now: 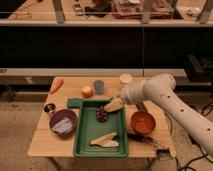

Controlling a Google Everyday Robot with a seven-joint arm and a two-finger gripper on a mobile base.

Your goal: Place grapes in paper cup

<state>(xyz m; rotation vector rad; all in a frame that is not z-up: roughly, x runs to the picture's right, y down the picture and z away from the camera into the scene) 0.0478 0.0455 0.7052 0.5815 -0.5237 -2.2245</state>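
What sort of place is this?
Likely a lab or workshop: small wooden table, metal shelving racks behind, floor cables. The gripper hangs over the green plastic tray, by the dark purple grapes.

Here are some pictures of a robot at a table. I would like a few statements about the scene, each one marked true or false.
1. The grapes lie in the green tray. True.
2. The paper cup stands inside the tray. False: it stands on the table behind the tray, near the grey-blue cup.
3. The gripper is over the tray, close beside the grapes. True.
4. The carrot lies in the purple bowl. False: it lies on the table, behind that bowl.
5. The orange fruit is in the paper cup. False: it sits on the table next to the grey-blue cup.
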